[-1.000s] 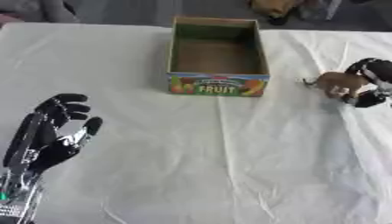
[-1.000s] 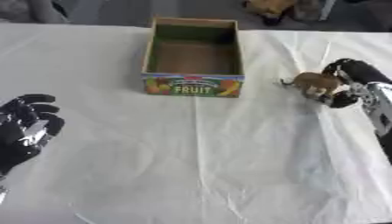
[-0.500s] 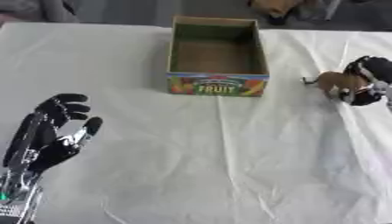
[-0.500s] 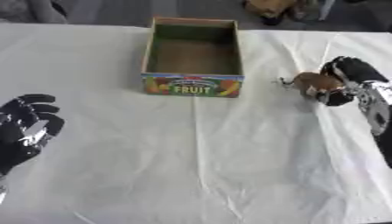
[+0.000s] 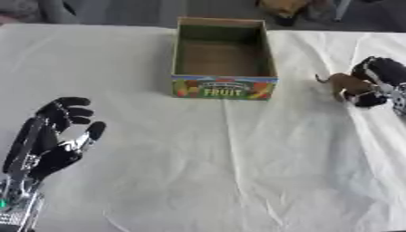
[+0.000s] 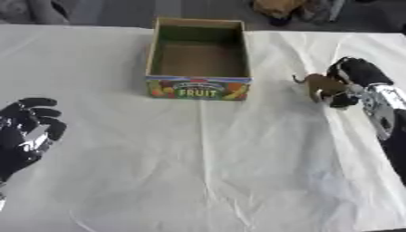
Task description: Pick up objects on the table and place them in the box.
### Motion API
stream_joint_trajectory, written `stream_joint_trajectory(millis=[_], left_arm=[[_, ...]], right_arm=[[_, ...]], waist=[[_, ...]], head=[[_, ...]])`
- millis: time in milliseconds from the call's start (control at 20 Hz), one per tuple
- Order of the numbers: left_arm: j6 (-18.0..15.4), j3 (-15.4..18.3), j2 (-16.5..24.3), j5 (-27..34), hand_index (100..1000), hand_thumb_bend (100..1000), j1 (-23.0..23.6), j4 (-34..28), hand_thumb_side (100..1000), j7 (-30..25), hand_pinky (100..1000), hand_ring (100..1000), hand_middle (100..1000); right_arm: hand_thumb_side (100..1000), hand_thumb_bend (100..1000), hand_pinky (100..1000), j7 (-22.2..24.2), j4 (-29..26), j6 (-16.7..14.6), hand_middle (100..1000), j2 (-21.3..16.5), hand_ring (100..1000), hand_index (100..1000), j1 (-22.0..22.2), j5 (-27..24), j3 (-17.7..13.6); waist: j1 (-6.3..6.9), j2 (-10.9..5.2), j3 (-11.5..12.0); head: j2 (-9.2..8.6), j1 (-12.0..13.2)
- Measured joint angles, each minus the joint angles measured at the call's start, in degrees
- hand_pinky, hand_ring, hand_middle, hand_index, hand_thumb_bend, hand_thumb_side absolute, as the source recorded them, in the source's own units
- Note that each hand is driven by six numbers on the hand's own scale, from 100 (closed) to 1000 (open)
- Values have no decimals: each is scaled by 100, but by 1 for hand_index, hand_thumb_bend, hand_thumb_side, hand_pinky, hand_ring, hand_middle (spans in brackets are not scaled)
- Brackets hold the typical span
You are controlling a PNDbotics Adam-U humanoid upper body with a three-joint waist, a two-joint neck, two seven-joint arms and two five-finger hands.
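Cloth, white and creased, covered the table [image 6: 198, 172]. The open cardboard box [image 6: 198, 56] with a "FRUIT" label stood at the far centre, empty. The right hand [image 6: 353, 79] had its fingers curled round a small brown animal figure [image 6: 321, 84] right of the box. The left hand [image 5: 47, 136] rested at lower left, fingers relaxed, holding nothing.

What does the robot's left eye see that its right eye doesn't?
Only the left eye view shows the left hand whole, with forearm below it, fingers relaxed and up. Only the right eye view shows the right arm's silver wrist and forearm behind the right hand. Both show the open fruit box, nothing visible inside, the white tablecloth, and the small brown toy animal with the right hand's fingers curled round it.
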Motion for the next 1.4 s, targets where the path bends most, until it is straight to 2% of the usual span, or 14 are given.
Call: stream_joint_trajectory(millis=[300,400,450,600,1100,1400], left_arm=[[0,0,0,0,733,569,0,0,360,0,675,676,690],[0,0,0,0,733,569,0,0,362,0,675,676,690],[0,0,0,0,733,569,0,0,362,0,675,676,690],[0,0,0,0,733,570,0,0,362,0,675,674,689],[0,0,0,0,733,570,3,1,363,0,674,673,688],[0,0,0,0,733,570,3,1,363,0,674,673,688]], right_arm=[[100,188,634,-85,-39,15,398,22,584,468,0,3,19],[100,101,630,-115,-76,25,391,27,577,462,0,3,31],[100,131,630,-133,-100,30,391,27,577,462,0,3,31],[100,100,631,-174,-218,42,388,27,572,463,-2,-1,34],[100,100,634,-46,-1077,39,386,-116,573,465,-207,-197,174],[100,100,634,46,-1230,84,386,-137,573,465,-207,-255,188]], waist=[[0,-1,0],[0,-1,1],[0,-2,1],[-2,-5,1],[-32,-43,-22],[-35,-43,-23]], head=[[0,0],[0,0],[0,0],[0,3],[0,27],[0,28]])
